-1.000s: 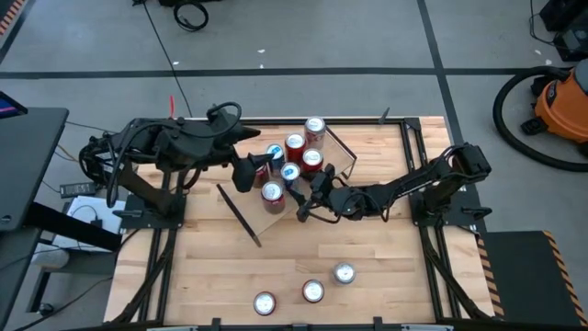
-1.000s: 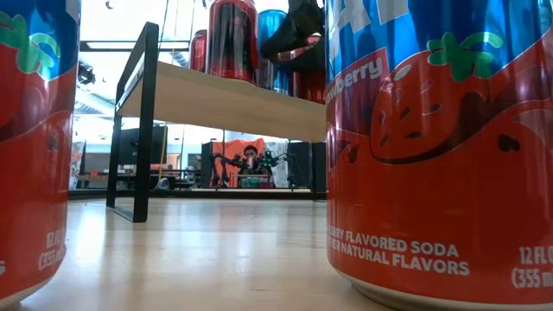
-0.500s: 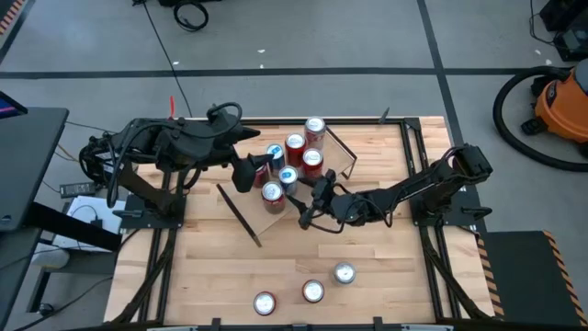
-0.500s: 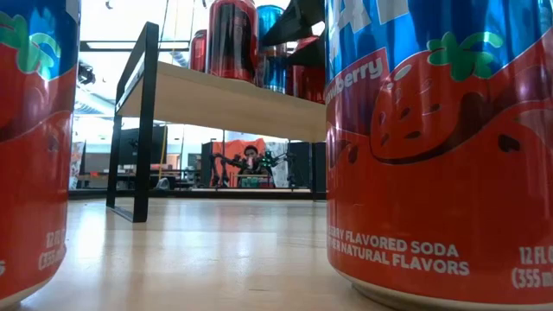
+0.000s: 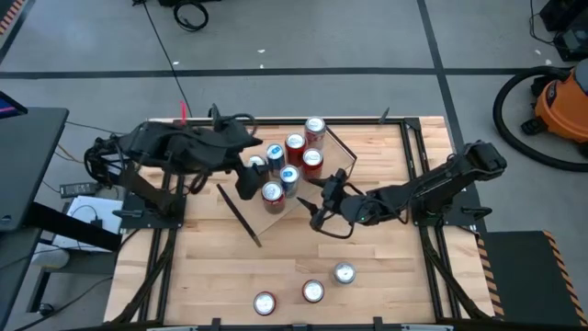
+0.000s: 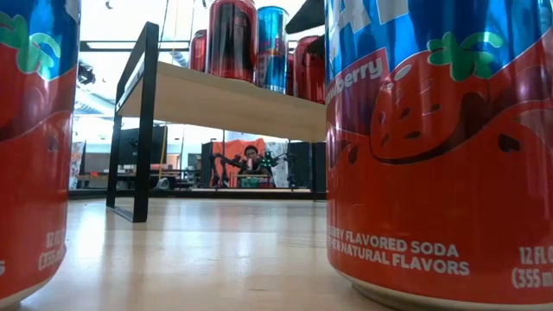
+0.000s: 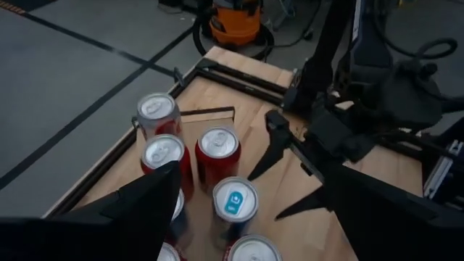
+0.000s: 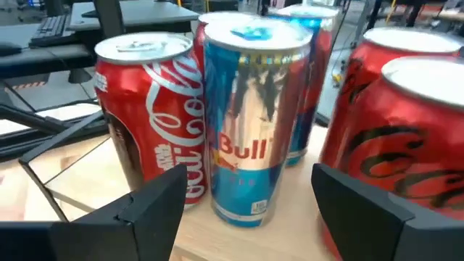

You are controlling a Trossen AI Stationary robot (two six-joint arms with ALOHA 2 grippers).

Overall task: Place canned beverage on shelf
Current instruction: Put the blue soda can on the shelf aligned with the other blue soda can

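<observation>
Shelf (image 5: 276,188) holds cans; right tool (image 5: 323,200) open, empty, just beside it.

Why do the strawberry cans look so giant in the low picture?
In the low view the strawberry soda can stands right against the camera, so it fills the frame; the shelf behind looks small. In the high view those cans look tiny.
</observation>
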